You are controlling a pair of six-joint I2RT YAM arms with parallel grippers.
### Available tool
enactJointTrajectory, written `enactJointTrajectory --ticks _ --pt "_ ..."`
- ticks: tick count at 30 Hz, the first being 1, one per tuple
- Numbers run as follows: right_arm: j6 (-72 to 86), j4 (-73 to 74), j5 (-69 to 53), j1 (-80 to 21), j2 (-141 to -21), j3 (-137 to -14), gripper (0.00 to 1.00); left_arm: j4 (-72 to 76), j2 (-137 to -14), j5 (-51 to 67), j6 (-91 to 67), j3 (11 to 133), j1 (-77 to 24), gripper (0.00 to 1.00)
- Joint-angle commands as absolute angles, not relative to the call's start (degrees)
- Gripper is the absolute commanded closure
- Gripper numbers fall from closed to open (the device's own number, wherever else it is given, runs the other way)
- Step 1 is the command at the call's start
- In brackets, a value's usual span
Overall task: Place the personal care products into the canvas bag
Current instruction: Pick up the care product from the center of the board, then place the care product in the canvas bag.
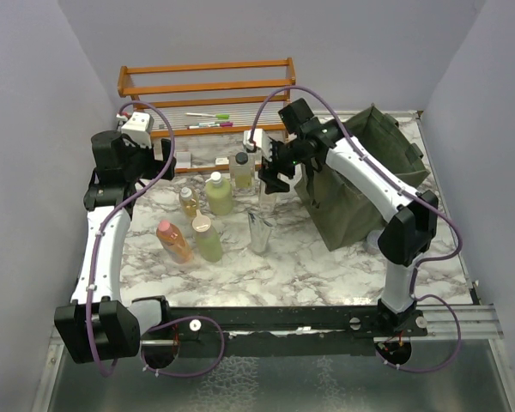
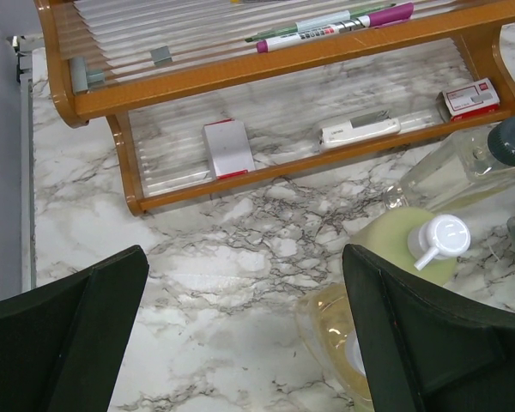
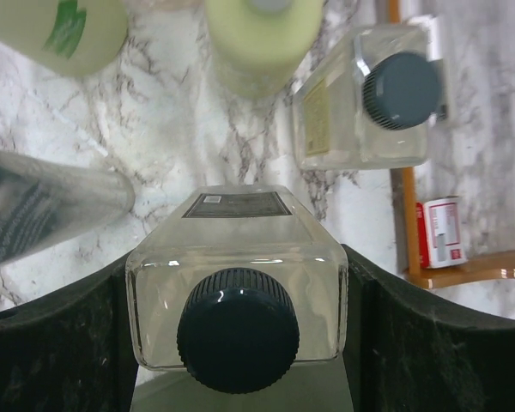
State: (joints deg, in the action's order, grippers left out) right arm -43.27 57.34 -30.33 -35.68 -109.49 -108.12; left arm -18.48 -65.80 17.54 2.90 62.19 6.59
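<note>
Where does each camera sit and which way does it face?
Top external: above, behind bases, looking down on marble table, canvas bag; both arms show.
Left wrist: raised, angled down at wooden rack; open left end effector frames it.
Right wrist: straight down on clear bottle inside right end effector.
Both wrists share second capped bottle.

Robotics lab test cell, plain grey walls [image 1: 266, 34], marble-print tabletop [image 1: 318, 270], arms' mounting rail [image 1: 283, 319].

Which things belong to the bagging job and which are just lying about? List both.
Job: bag, gripped clear bottle, other clear bottle, far green bottle, near green bottle, amber bottle, orange bottle, tube.
Lying about: rack, pens, small boxes.
</note>
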Motion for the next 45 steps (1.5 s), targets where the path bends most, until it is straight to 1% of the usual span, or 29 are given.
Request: enactJointTrajectory --ticks 1,7,13,19,22,28,31,40,45 --pt "-36.37 51.07 -28.89 -36.39 -103.65 -116.67 0.99 -17.34 -65.65 18.9 2.74 64.25 6.67 0.01" --pt "-30.24 48.98 -21.78 -36.39 -101.89 -124.24 0.99 -20.84 -69.8 16.88 5.32 68.79 3.6 0.01" --pt "-26.23 48.57 -12.62 -36.39 -100.8 -130.73 0.99 -18.97 -72.42 18.33 3.92 71.35 1.24 0.01" --pt "-23.87 46.37 -6.96 -36.39 -97.39 -133.27 0.99 -18.63 -75.64 17.89 4.09 74.58 -2.07 0.01" --pt "-23.38 47.45 -4.58 -36.39 -96.81 -136.44 0.99 -18.46 -76.72 18.22 5.22 75.32 -4.05 0.01" --pt "-23.86 45.53 3.12 -36.12 -93.6 -134.66 0.99 -19.34 -79.43 19.4 8.56 78.52 -9.53 0.01" --pt "-24.04 45.18 4.6 -35.16 -91.88 -133.31 0.99 -19.51 -81.6 20.56 8.53 81.02 -11.57 0.01" --pt "-22.44 45.78 2.79 -27.93 -85.53 -129.23 0.99 -20.09 -88.64 26.78 9.26 90.01 -17.61 0.01" --pt "-20.19 45.62 -2.52 -22.0 -82.08 -123.41 0.99 -24.66 -92.96 30.05 13.47 98.52 -23.4 0.02"
